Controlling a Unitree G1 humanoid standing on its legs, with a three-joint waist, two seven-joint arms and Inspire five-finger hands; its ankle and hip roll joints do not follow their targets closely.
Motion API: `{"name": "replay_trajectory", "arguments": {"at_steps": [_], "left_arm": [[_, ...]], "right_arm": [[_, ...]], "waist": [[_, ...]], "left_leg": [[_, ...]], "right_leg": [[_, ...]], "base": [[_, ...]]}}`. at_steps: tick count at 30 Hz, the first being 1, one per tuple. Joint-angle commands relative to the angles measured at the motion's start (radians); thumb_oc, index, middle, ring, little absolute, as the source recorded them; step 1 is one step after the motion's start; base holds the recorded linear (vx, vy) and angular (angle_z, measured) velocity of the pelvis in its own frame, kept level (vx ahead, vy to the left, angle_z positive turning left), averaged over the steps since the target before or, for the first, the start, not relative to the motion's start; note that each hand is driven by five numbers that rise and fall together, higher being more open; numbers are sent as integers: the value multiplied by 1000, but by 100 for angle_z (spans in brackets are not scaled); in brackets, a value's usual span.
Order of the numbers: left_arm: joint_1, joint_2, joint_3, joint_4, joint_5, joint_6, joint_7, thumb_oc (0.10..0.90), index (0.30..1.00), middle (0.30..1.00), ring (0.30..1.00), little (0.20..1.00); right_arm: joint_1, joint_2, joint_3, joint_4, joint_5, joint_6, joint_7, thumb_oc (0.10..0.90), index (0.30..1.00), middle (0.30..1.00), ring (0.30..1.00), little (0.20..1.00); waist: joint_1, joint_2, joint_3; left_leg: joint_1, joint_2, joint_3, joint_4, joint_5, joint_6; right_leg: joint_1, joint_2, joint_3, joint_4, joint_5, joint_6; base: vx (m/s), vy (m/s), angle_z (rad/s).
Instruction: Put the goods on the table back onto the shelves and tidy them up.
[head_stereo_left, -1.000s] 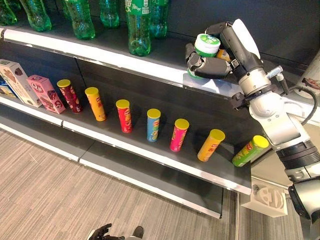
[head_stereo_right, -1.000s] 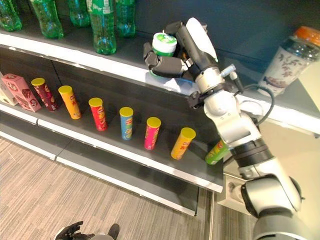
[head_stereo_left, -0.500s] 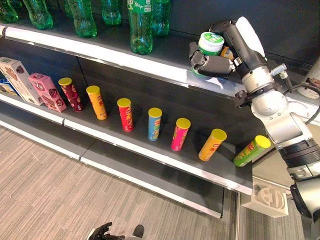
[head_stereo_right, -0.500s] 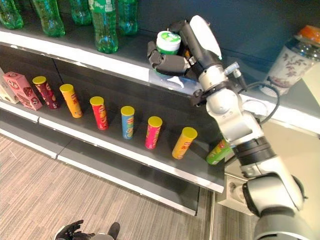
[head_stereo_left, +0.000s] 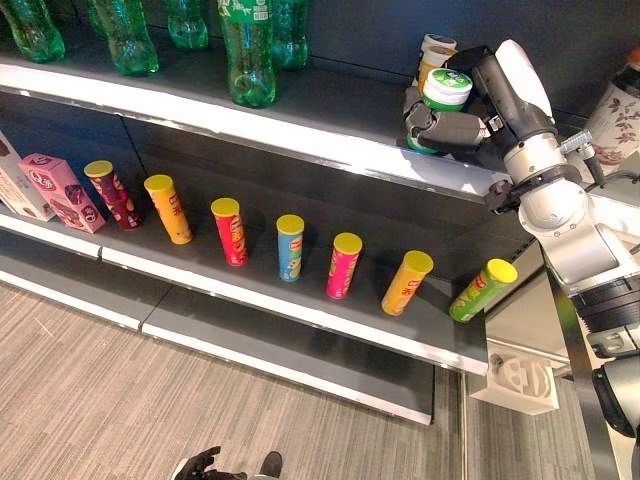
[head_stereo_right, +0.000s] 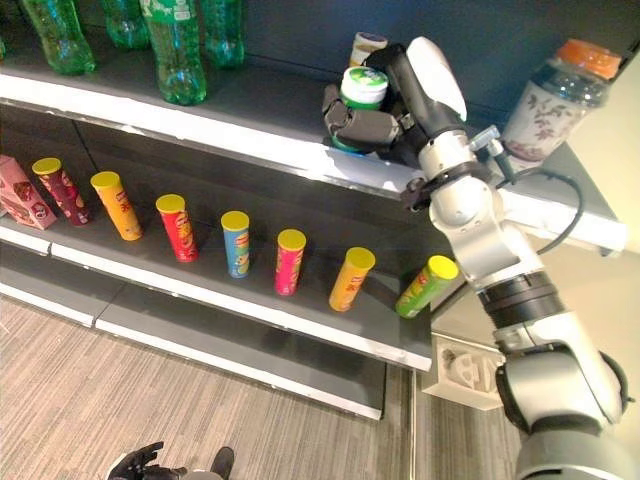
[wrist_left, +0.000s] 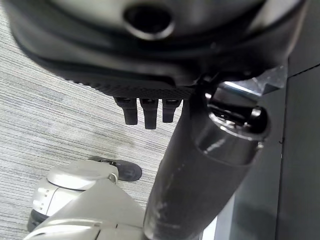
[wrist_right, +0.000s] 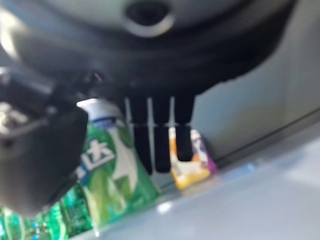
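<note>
the right hand (head_stereo_left: 452, 128) has carried the green-lidded tub (head_stereo_left: 444, 95) deeper over the upper shelf (head_stereo_left: 300, 130), fingers curled round it — not yet released — a yellow tub (head_stereo_left: 436, 52) at its twelve o'clock.

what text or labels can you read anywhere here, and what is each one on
No text is clear enough to quote.
Green-lidded tub held in the right hand: white characters on its label, blurred.
Green bottles on the top shelf: label print, too small.
Tube cans on the lower shelf: logos, too small.
Pink box: print, too small.
</note>
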Motion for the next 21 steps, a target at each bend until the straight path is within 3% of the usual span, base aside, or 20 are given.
{"name": "replay_trajectory", "arguments": {"at_steps": [1,21], "left_arm": [[-41,36,-46,41,3,-37,5,800,900,900,900,900],[-40,38,-38,56,-2,-36,16,800,900,900,900,900]], "right_arm": [[-144,-57,0,-4,13,-41,-52,400,300,300,300,300],[-164,-20,33,-11,42,-45,-29,400,300,300,300,300]], "waist": [[24,-3,-59],[27,-11,-58]], "left_leg": [[55,8,129,2,-108,4],[62,7,138,2,-111,6]], "right_leg": [[-20,-12,-41,8,-31,8],[-15,-12,-37,8,-31,10]], "base": [[0,0,0],[0,0,0]]}}
